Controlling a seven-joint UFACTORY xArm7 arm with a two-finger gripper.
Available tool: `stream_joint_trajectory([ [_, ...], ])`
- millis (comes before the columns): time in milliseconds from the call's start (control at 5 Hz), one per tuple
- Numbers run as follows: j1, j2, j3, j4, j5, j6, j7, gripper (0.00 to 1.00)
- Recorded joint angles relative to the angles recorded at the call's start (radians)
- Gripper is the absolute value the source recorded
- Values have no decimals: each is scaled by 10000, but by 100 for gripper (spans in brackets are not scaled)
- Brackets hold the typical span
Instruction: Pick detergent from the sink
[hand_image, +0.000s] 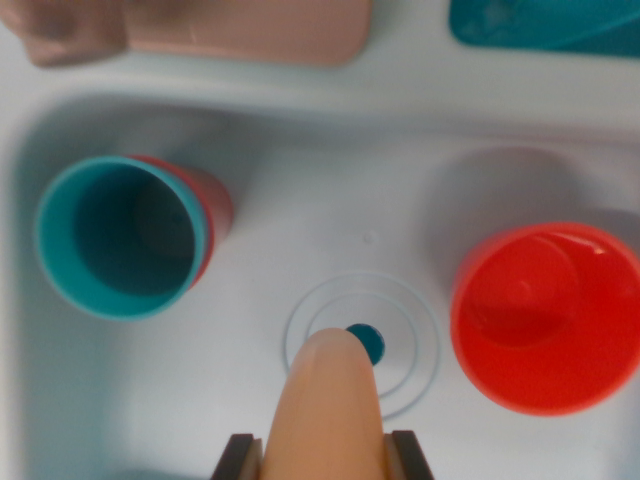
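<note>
We read no writing. The smooth peach plastic detergent bottle (325, 410) sits clamped between the 2 dark jaws of the gripper (325, 458), above the white sink (300, 190) drain.

I see only the tips of the end effector (325, 462) at the bottom edge, the peach bottle (328, 410) hides part of the drain (400, 345), and the red cup (548, 318) runs off right.
</note>
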Motion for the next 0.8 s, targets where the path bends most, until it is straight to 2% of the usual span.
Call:
stream_joint_trajectory([
  [200,2,-103,0,303,-11,405,4,100],
  [400,2,-103,0,303,-11,405,4,100],
  [600,5,-213,0,627,-22,838,9,100],
  [800,5,-213,0,627,-22,838,9,100],
])
